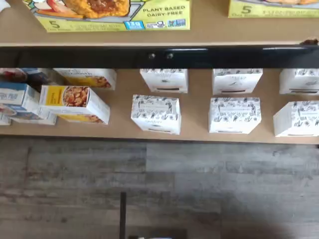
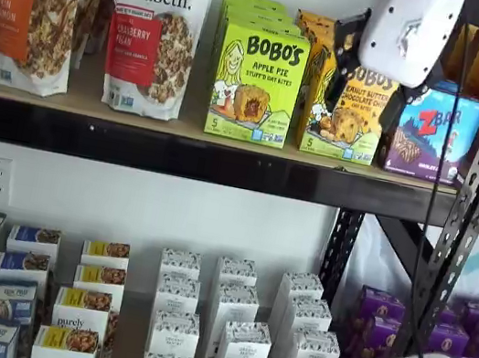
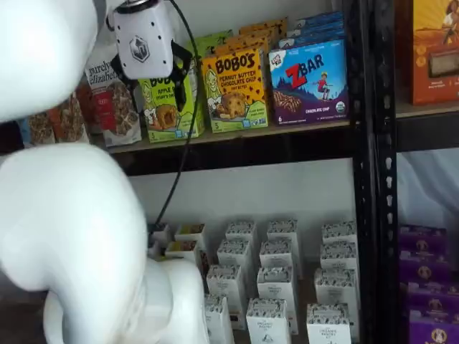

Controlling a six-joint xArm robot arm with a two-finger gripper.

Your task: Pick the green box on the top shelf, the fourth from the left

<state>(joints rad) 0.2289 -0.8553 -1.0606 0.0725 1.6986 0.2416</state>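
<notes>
Lime-green box [image 2: 256, 85] stands upright on the top shelf [image 2: 179, 154]; the tool [image 2: 357, 65] hangs nearby, jaws apart.

A shop-like setup: black metal shelving [image 2: 223, 165] stocked with rows of boxed snacks [image 2: 344, 114].

In the wrist view the green box [image 1: 112, 15] is cut off by the picture's edge, only its lower strip showing; a second carton [image 1: 273, 8] at the corner is cropped too, its name unreadable. In a shelf view the pincer [image 3: 176, 75] covers the green box's upper left, hiding part of its lettering. In the other shelf view the pincer [image 2: 369, 77] hides the upper part of the orange box [image 2: 348, 115], and its fingers are dark against the cartons, so their gap cannot be made out. Print on the white cartons [image 2: 227, 325] is too small to read.
</notes>
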